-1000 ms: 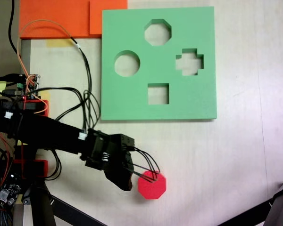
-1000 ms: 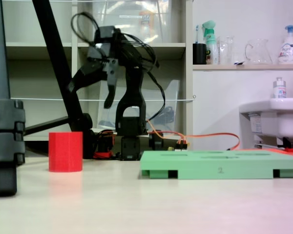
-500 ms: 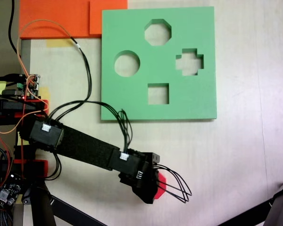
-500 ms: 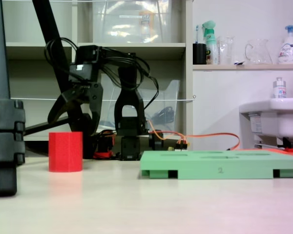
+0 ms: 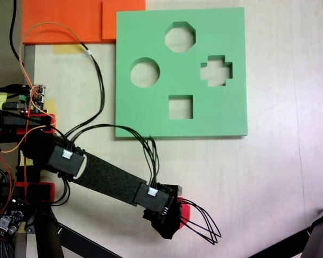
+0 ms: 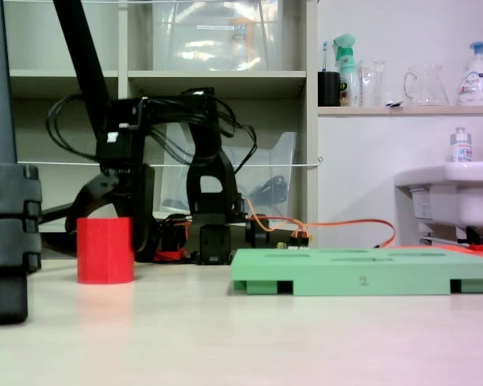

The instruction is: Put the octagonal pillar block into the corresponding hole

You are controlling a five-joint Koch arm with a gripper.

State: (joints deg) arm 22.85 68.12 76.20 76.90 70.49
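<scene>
While my arm reaches low across the pale surface (image 5: 269, 177), my pincer (image 5: 175, 215) sits over the red block (image 5: 184, 210), covering most of it in the fixed view from above so that only a red sliver shows at its right side. From the side, my pincer (image 6: 105, 213) comes down behind the top of the red block (image 6: 105, 250), which stands upright on the surface (image 6: 241, 338). One dark finger (image 6: 87, 195) slants off past the block's left side; I cannot tell whether my pincer is apart or pressed on the block.

The green board (image 5: 231, 32) lies flat, well apart from the block, toward the top of the overhead picture. Its eight-sided hole (image 5: 180, 36) is the cut-out nearest the far edge, with a round hole (image 5: 145, 72), a cross-shaped hole (image 5: 216, 70) and a square hole (image 5: 180, 107) around the middle. From the side the green board (image 6: 362, 269) lies to the right of the block. Orange foam sheets (image 5: 64, 21) lie by the board's upper left corner.
</scene>
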